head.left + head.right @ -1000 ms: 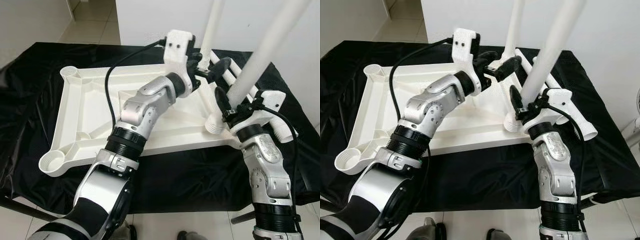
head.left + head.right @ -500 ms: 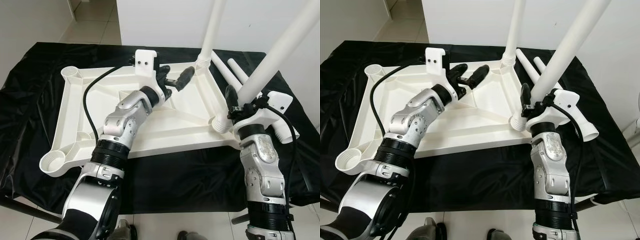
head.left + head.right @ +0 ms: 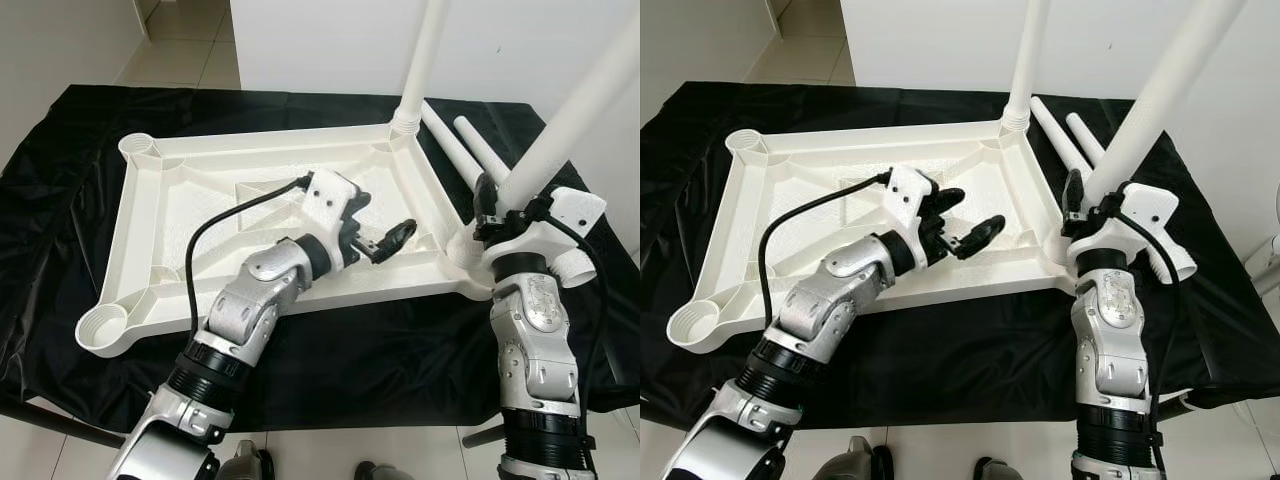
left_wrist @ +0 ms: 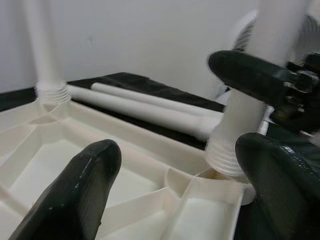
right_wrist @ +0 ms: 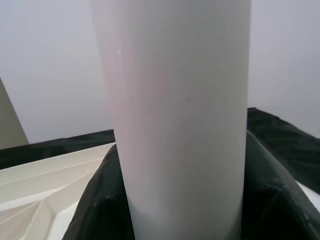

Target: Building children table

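The white tabletop (image 3: 200, 210) lies upside down on a black cloth. One white leg (image 3: 425, 60) stands upright in the far right corner socket. My right gripper (image 3: 505, 200) is shut on a second leg (image 3: 570, 110), which leans to the right with its threaded base (image 4: 227, 155) at the near right corner socket. In the right wrist view, that leg (image 5: 180, 115) sits between the black fingers. My left gripper (image 3: 385, 235) hovers open over the near right part of the tabletop, holding nothing, with its fingers (image 4: 75, 195) spread wide.
Two loose white legs (image 3: 465, 150) lie on the cloth to the right of the tabletop. Both left corner sockets (image 3: 105, 325) (image 3: 138, 147) stand open. A white wall rises behind the table; tiled floor lies at the far left.
My left gripper has drawn back from the far standing leg to the near right part of the tabletop, staying open. The right gripper has shifted the held leg slightly to the right.
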Tool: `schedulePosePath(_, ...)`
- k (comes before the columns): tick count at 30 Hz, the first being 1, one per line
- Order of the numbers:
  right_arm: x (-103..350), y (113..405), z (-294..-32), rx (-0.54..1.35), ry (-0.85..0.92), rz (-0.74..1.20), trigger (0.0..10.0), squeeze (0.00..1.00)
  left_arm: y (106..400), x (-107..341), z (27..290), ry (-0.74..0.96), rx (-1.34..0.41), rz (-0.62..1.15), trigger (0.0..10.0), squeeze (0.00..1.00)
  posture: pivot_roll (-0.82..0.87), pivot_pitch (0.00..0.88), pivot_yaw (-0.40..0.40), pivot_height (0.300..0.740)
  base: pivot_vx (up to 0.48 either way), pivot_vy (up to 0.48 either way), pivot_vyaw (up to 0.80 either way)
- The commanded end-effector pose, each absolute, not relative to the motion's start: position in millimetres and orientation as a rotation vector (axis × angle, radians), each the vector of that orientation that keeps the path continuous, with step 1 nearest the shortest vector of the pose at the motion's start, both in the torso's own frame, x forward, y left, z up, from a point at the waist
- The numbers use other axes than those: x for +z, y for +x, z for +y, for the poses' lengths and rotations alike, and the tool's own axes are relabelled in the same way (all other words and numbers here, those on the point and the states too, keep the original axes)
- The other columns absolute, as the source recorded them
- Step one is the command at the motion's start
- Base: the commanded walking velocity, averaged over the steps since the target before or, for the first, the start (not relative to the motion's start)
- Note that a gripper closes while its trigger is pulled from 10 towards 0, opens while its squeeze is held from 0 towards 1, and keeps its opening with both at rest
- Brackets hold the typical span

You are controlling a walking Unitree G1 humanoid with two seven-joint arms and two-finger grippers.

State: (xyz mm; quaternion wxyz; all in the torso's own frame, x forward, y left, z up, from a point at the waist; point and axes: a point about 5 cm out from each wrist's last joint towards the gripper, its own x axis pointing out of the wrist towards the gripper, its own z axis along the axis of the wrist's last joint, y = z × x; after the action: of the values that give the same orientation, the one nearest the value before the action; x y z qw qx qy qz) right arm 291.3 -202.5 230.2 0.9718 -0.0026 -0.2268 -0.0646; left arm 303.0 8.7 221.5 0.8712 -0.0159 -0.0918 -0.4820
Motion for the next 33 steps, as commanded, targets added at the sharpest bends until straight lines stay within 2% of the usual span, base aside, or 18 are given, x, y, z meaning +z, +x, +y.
schedulePosePath(1,231.9,288.8,-204.8,-0.147,-0.015,-0.475,10.0,0.00,295.9,216.2,4.3,0.001,-1.100,-0.182,10.0,0.00,0.01,0.098,-0.004,0.740,0.000,0.000,0.00)
schedulePosePath(9,228.7,289.5,-208.4,-0.163,-0.061,-0.451,10.0,0.00,281.7,204.4,-3.0,0.039,-1.158,-0.152,10.0,0.00,0.01,0.087,-0.008,0.740,0.000,0.000,0.00)
schedulePosePath(22,213.0,286.8,-214.3,-0.202,-0.084,-0.391,10.0,0.00,277.3,203.3,-4.3,0.055,-1.150,-0.157,10.0,0.00,0.00,0.092,-0.007,0.740,0.000,0.000,0.00)
schedulePosePath(33,233.8,282.4,-219.6,-0.220,0.006,-0.503,10.0,0.00,275.7,196.2,-10.6,0.107,-1.181,-0.106,10.0,0.00,0.00,0.103,0.002,0.740,0.000,0.000,0.00)
